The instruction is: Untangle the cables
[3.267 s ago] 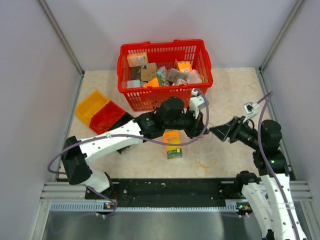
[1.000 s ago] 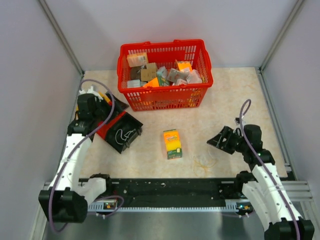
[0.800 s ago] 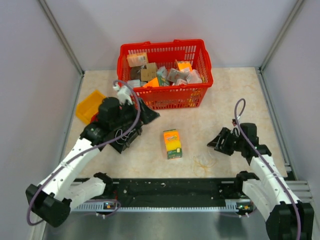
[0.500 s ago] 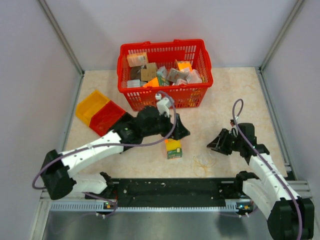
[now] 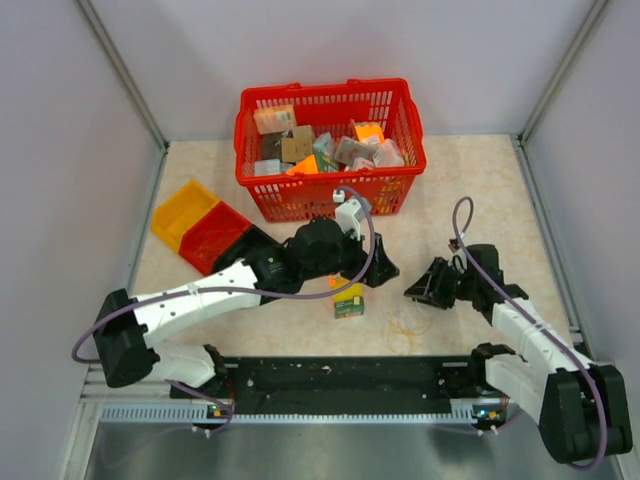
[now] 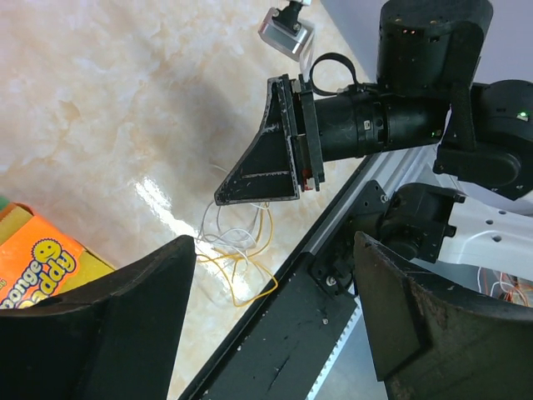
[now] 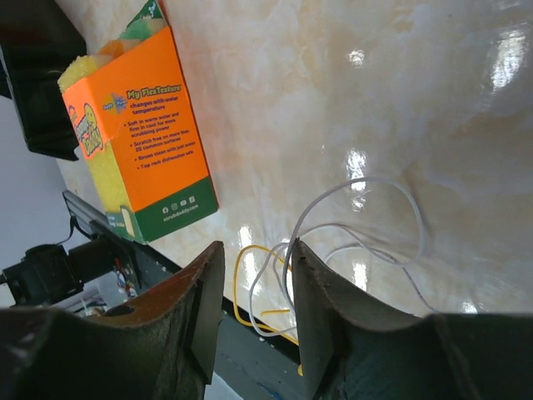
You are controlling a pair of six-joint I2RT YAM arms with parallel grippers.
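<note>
The cables are lying in a loose curl on the bench. They are between the sponge box on the left and the right arm, just on the far side of the black rail at the near edge. The white strands are looping on the far side of the bundle and the yellow loop is trailing toward the rail, so the bundle is showing no clear long axis.

The right gripper is pointing left, with the bundle lying just near of its tip, so it is the nearer of the two. Its fingers are standing only a narrow gap apart. The right wrist view is showing white and yellow strands through that gap, but I cannot tell whether any strand is being touched.

The left gripper is hanging over the far end of the box with its fingers spread wide and nothing between them. The cables lie to its near right.

A second ago the left arm was over the bins at the far left. It has since swung across to the middle. The right gripper has edged left over the bundle and narrowed, while the cables are resting where they were.
</note>
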